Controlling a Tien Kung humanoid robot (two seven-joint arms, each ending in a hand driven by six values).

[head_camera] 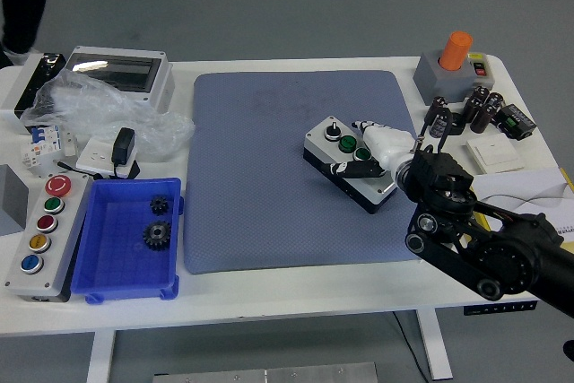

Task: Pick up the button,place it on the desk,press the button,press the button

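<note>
One hand in view, right hand | fingers wrapped around button box (tilted, on blue mat) | risk: box slips or tips if released unevenly, given lopsided grasp.

Matt textured blue mat, glossy blue plastic bin, prob. metal gears.

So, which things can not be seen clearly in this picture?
- Head view: the right end of the button box is covered by the right hand, so any button there is hidden.
- The fingertip contact is too small to judge.
- The labels on the small black parts are too small to read.
- The left arm is outside the frame.
</note>
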